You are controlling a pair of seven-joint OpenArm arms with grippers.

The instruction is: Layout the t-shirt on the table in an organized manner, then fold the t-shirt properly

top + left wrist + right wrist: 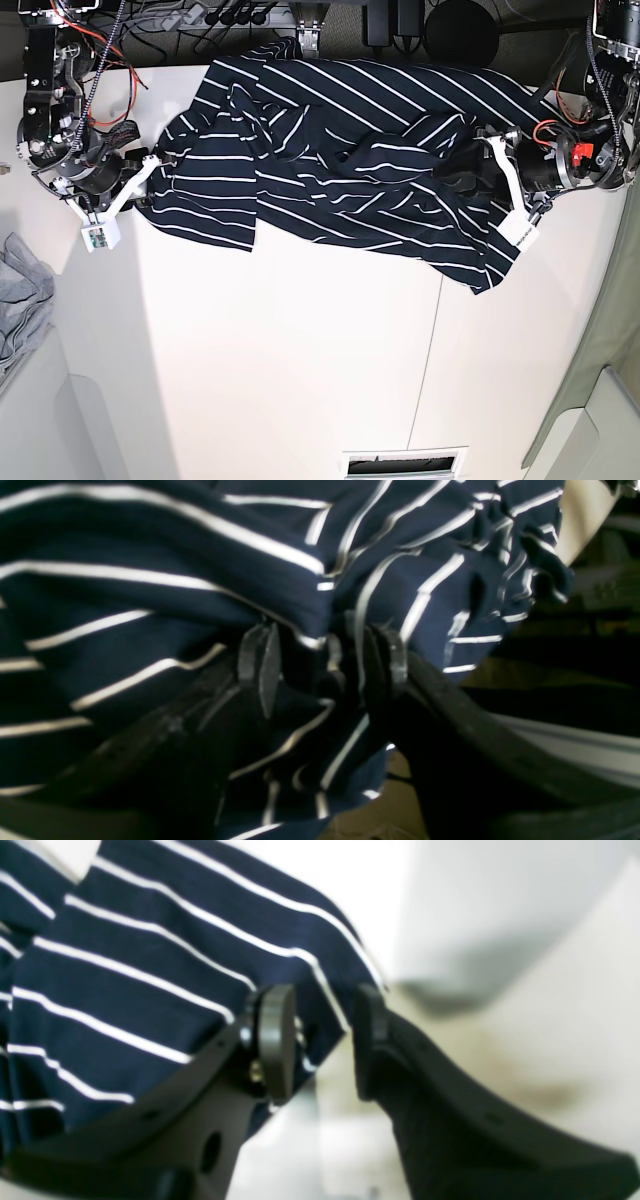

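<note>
The dark navy t-shirt point(330, 150) with thin white stripes lies crumpled across the far part of the cream table point(300, 350), stretched between my two arms. My left gripper point(470, 172) is at the shirt's right end. In the left wrist view it point(325, 660) is part open over a thick bunch of the shirt point(150, 555). My right gripper point(158, 165) is at the shirt's left edge. In the right wrist view it point(322, 1035) stands open, with the shirt's point(150, 965) hem lying between its fingers over the table point(550, 1015).
A plain light grey garment point(20, 280) lies at the table's left edge. A thin dark seam point(425, 370) runs down the tabletop. Cables and equipment point(230, 15) sit behind the far edge. A vent-like slot point(405, 463) is at the near edge.
</note>
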